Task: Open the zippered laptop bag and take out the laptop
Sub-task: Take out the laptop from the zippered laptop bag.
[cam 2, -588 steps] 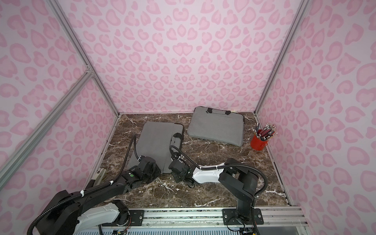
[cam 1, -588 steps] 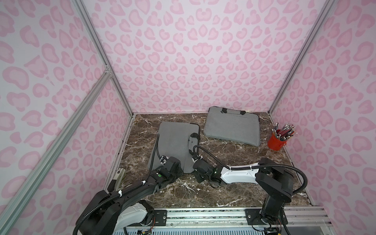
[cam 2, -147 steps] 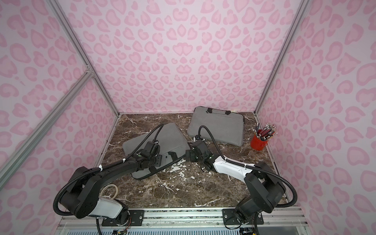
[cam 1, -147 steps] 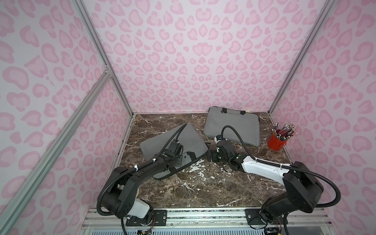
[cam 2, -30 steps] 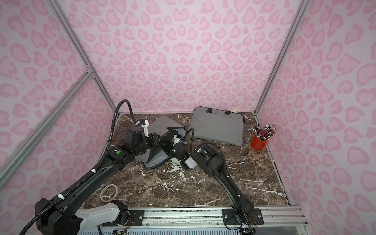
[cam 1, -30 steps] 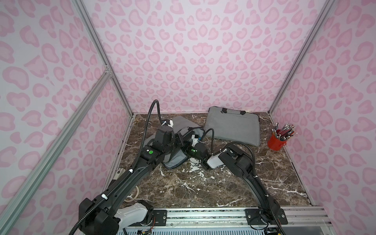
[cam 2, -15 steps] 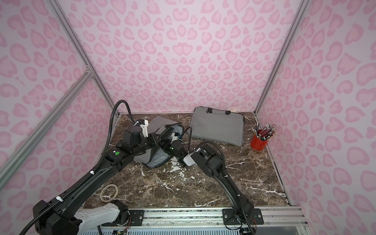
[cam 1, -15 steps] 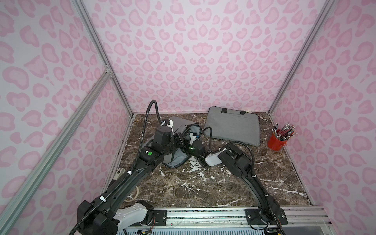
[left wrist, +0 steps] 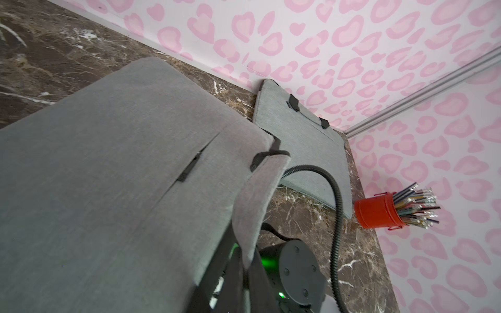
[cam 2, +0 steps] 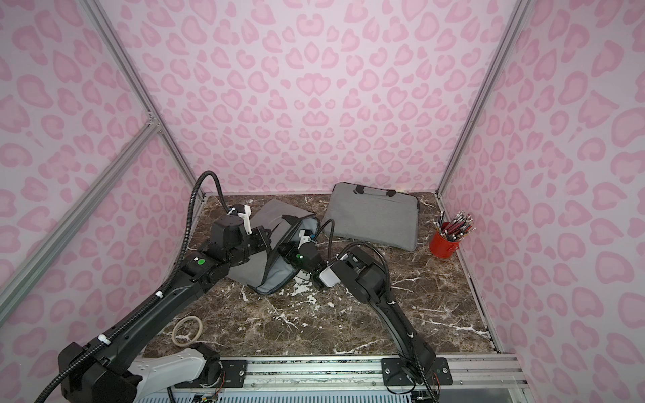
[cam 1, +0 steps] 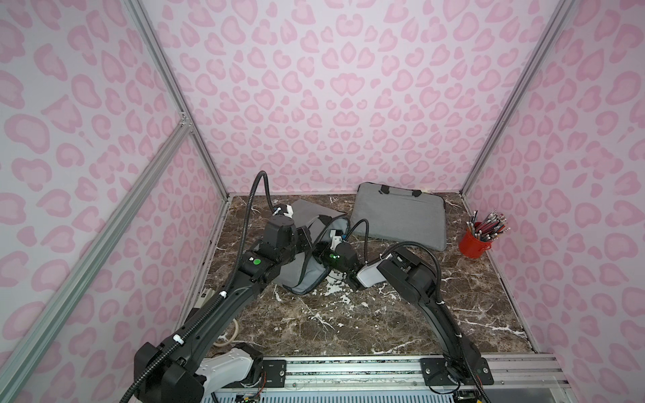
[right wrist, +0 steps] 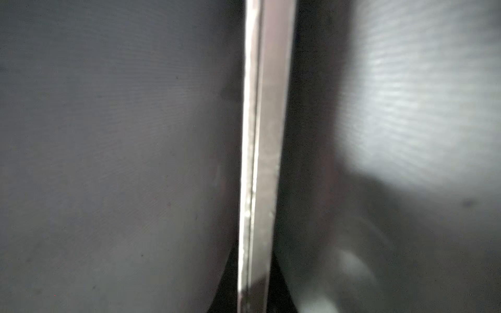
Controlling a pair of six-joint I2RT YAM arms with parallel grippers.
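Your left claw is pinched closed on the upper side of the grey laptop bag. It holds that side tilted up off the marble table, toward the back left of the booth, so the bag's zippered mouth gapes toward your right arm. In the left wrist view the bag's grey fabric fills much of the left half of the frame. Its handle strap curves down along the bag's edge toward the claw (the fingertips cannot be made out there).

Your right claw reaches into that open mouth from the right. The bag hides its tips in both top views, but it is nearly closed, most likely gripping the laptop. The right wrist view looks inside the bag. There the laptop shows as a thin silver edge running straight through the middle of the frame, with dark, blurred surfaces on either side. The laptop sits inside the bag.

A second grey bag lies flat by the back wall, near the lifted bag and to its right. A red cup of pencils stands by the right wall. A pale ring lies on the table at the front left, beside your left arm.
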